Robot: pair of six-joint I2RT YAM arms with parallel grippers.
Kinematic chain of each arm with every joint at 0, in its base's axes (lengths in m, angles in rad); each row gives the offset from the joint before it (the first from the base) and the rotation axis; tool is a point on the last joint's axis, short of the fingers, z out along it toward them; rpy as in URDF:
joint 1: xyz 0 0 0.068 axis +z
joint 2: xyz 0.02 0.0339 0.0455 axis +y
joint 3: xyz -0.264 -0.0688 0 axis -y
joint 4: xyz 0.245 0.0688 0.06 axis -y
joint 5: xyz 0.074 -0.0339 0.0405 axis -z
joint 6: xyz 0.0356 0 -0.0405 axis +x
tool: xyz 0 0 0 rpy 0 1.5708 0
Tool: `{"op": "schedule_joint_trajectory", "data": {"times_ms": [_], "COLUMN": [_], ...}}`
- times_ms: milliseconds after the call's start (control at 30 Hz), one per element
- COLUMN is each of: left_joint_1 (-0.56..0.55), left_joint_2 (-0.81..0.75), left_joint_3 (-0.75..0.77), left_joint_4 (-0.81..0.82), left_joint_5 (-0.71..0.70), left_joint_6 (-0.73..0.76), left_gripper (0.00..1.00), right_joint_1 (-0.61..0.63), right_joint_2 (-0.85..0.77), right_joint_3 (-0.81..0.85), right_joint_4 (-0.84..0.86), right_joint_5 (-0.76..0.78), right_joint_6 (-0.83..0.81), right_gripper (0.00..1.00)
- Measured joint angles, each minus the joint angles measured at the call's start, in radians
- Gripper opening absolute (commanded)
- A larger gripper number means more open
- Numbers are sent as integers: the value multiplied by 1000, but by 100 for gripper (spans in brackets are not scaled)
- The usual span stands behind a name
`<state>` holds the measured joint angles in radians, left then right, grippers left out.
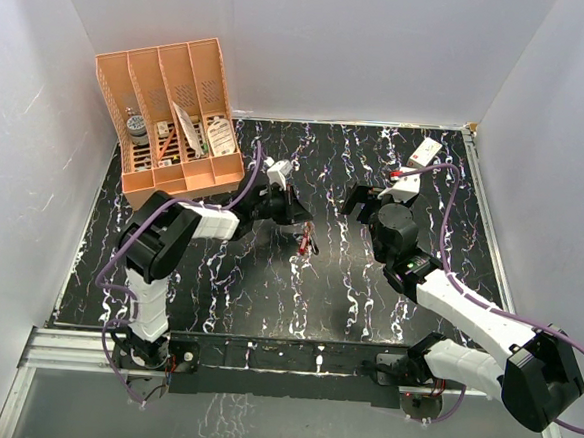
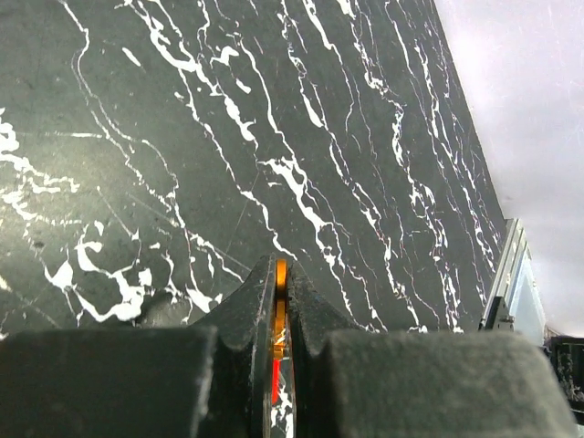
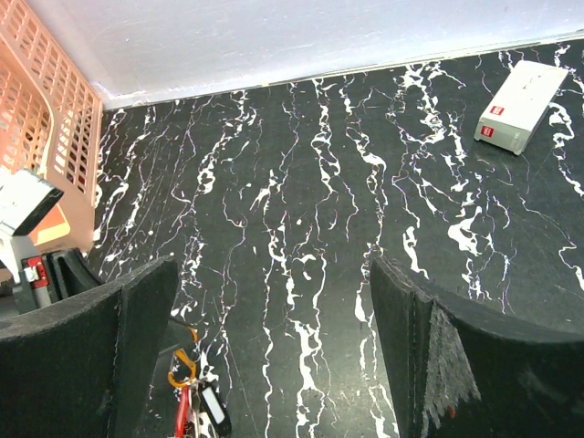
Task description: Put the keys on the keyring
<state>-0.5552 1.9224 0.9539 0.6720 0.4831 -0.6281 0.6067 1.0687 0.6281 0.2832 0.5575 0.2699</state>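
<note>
My left gripper (image 1: 300,221) is shut on the gold-yellow keyring (image 2: 281,297) and holds it just above the black marbled table. In the left wrist view the ring sits edge-on between the closed jaws, with the red key (image 2: 275,379) hanging below it. In the right wrist view the keyring (image 3: 182,367) shows at the lower left with the red key (image 3: 183,412) and a pale, dark-edged key (image 3: 213,408) hanging from it. The keys (image 1: 307,243) dangle beside the left fingertips. My right gripper (image 3: 274,301) is wide open and empty, to the right of the keys (image 1: 359,199).
An orange divided rack (image 1: 174,111) with small items stands at the back left and also shows in the right wrist view (image 3: 46,137). A white rectangular box with a red mark (image 1: 425,151) lies at the back right (image 3: 520,105). White walls enclose the table.
</note>
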Motion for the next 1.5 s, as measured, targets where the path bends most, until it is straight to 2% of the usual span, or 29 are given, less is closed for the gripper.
{"op": "schedule_joint_trajectory", "data": {"times_ms": [333,433,500,533,733,800,867,933,967,1000,1033,1167,1333,1500], "left_joint_1": [-6,-6,-6,-6,-6,-6,-6,-6,-6,-6,-6,-6,-6,-6], "left_joint_2": [42,61,73,78,74,45,-18,-96,-146,-192,-247,-448,-592,-728], "left_joint_3": [85,120,142,150,167,166,165,165,165,165,165,188,207,152], "left_joint_4": [-3,-14,-26,-32,-94,-137,-188,-228,-249,-266,-291,-417,-553,-634], "left_joint_5": [-24,-29,-33,-37,-91,-117,-150,-183,-204,-224,-253,-381,-508,-603], "left_joint_6": [43,58,71,78,126,147,168,187,196,204,209,217,226,240], "left_gripper": [2,36,49,53,57,57,62,80,93,98,99,99,99,99], "right_joint_1": [0,-1,-1,-1,-1,-1,-1,-1,-1,-1,-1,-1,-6,-7], "right_joint_2": [0,0,0,0,-7,-12,-16,-16,-16,-16,-16,-16,28,46], "right_joint_3": [-1,-1,-1,-1,-1,-1,-2,-2,-1,-2,-2,0,67,103], "right_joint_4": [0,0,0,0,-4,-4,-4,-4,-4,-4,-4,-12,-123,-224], "right_joint_5": [-1,-1,-3,-3,-7,-7,-8,-11,-14,-15,-19,-25,45,141], "right_joint_6": [-1,-1,-1,-1,-1,-2,-2,-1,-1,-1,-1,20,103,217], "right_gripper": [85,85,85,85,85,85,85,85,86,93,98,98,98,98]}}
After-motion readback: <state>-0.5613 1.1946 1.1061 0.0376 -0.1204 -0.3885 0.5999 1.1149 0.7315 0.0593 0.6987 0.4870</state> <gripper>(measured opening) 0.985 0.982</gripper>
